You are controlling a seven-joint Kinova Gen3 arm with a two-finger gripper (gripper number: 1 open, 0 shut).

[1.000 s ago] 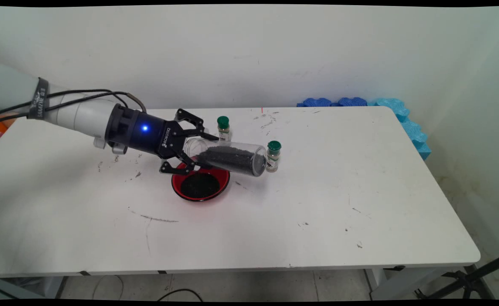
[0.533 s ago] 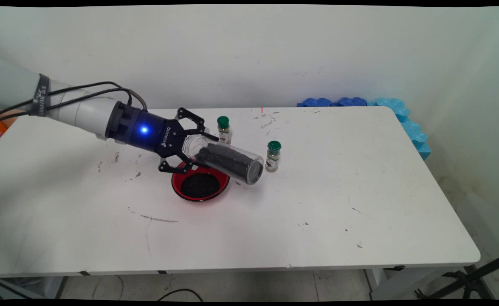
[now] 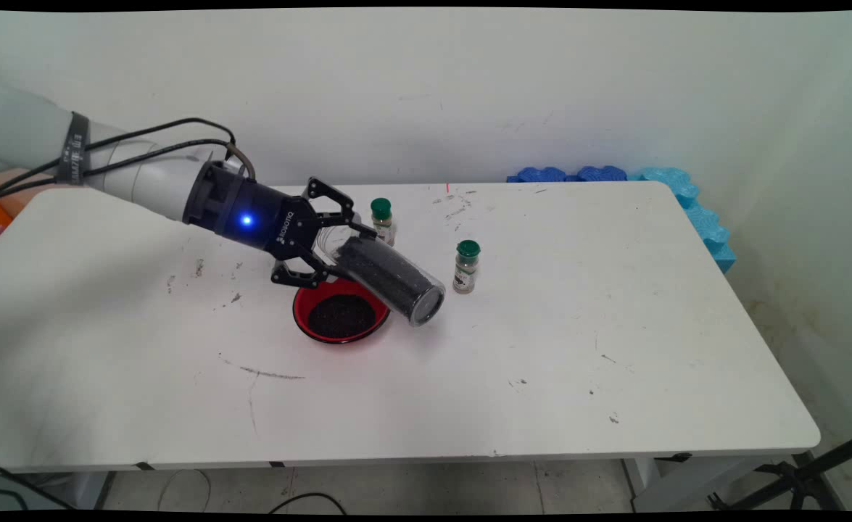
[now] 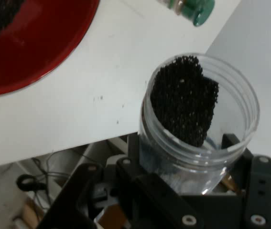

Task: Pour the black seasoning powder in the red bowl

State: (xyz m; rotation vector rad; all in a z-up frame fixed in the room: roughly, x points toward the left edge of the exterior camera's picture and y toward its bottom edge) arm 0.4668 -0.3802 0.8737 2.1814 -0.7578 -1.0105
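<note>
The white table [image 3: 542, 348] carries everything, and the arm reaches over it from the left with the gripper [image 3: 331, 243] at the end. The fingers are closed around a clear jar [image 3: 389, 279], so the gripper is holding it, and it takes the jar close to one end; which end is not easy to tell in the main view. The jar hangs in the air, tilted, with its far end pointing down and to the right, above the right edge of a red bowl [image 3: 302, 315] that stands on the table below the gripper. Inside the jar are small black grains [image 3: 386, 272], and in the hand view the grains [image 4: 183, 100] lie against one side of the jar [image 4: 200, 124], whose mouth is open with no lid. The bowl has a dark heap of the same kind of grains [image 3: 341, 317] in its middle. I judge that the jar is thin stiff plastic, light even when partly full, smooth and a little slippery, so a hold around the round wall near the mouth seems right, firm but not squeezing hard. The loose grains shift when the jar tilts, so the weight may move. Behind the bowl stands a small bottle with a green cap [image 3: 381, 221], and a second green-capped bottle [image 3: 466, 267] stands just right of the jar, not touching it.
</note>
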